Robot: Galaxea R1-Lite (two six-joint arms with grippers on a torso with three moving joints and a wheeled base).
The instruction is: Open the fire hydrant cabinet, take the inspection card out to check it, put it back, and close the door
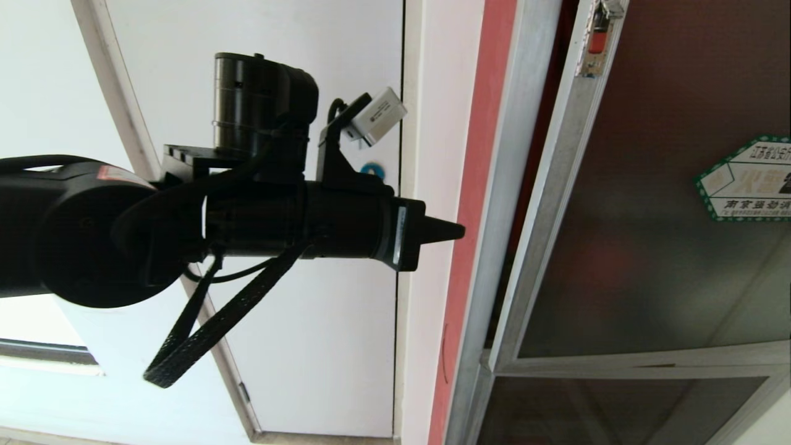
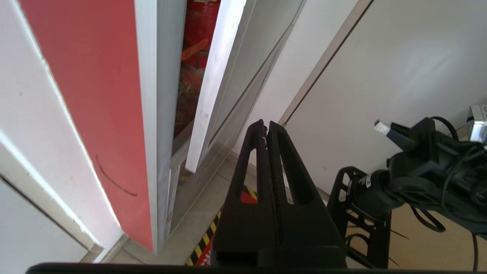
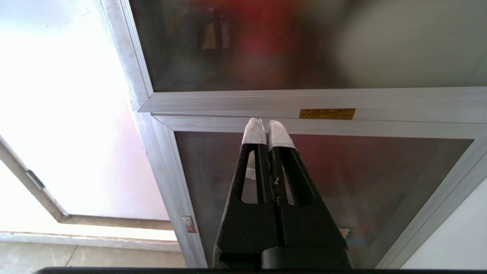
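The fire hydrant cabinet [image 1: 497, 247] has a silver frame beside a red wall strip. Its door [image 1: 649, 259], dark tinted glass with a green-bordered sticker [image 1: 744, 179] and a small red latch [image 1: 597, 38], stands slightly ajar, leaving a narrow dark gap at its latch edge. My left gripper [image 1: 460, 230] is shut and empty. It points at the red strip just short of the frame. In the left wrist view the door's edge [image 2: 213, 83] stands off the frame, with red interior [image 2: 194, 49] behind. My right gripper [image 3: 267, 127] is shut, parked before the lower glass panel. The inspection card is hidden.
A white panel with a round blue lock [image 1: 371, 168] lies left of the cabinet. A lower dark glass panel [image 3: 361, 182] sits under a frame bar with a yellow label [image 3: 327, 113]. Yellow-black hazard tape [image 2: 207, 239] marks the floor below. The parked right arm [image 2: 418, 182] hangs nearby.
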